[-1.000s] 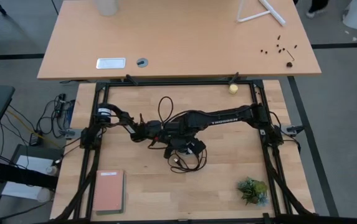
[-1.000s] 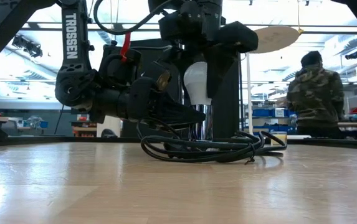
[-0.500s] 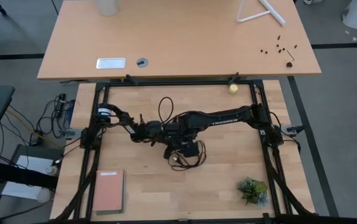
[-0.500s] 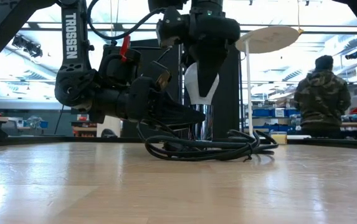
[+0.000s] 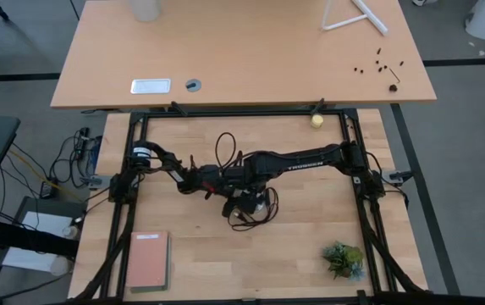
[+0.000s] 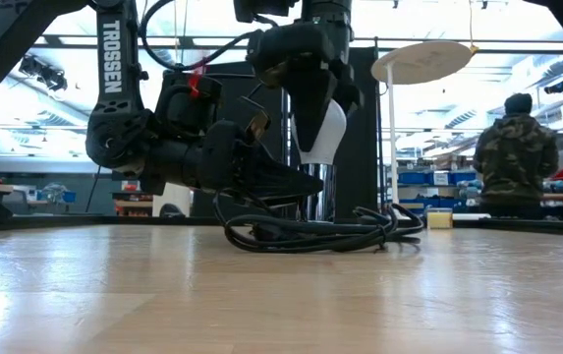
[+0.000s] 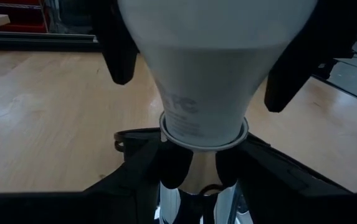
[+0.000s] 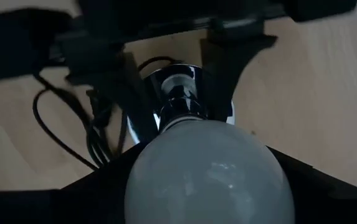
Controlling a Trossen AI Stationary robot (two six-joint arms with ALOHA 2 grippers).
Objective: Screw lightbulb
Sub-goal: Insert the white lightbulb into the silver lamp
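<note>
The white lightbulb (image 6: 331, 133) stands upright with its narrow base down in the silver socket (image 6: 318, 197), near the middle of the table. My right gripper (image 5: 244, 196) hangs over it, pointing down, shut on the bulb's round top. My left gripper (image 5: 217, 183) reaches in level from the table's left and is shut on the socket. The socket's black cord (image 6: 310, 234) lies coiled on the table below and in front. My right gripper pinches the bulb's wide round part (image 7: 271, 37) between its two fingers (image 7: 119, 53), coming from above and pointing down. The bulb stands upright, its neck (image 7: 203, 127) in the socket's rim. My left gripper holds the socket's silver neck (image 7: 194, 186) between its two fingers, level, from the table's left. In the right wrist view its fingers (image 8: 130, 106) stand on either side of the chrome socket (image 8: 184, 87).
A small yellowish ball (image 5: 316, 120) lies at the far right of the table. Near the front edge a reddish book (image 5: 147, 260) lies at the left and a small plant (image 5: 344, 258) at the right. Beyond the table stands a person (image 6: 515, 147).
My right gripper has rolled about its own downward line above the socket while staying in place, its fingers swinging round the bulb. The coiled cord on the table has shifted a little. My left gripper has kept still.
</note>
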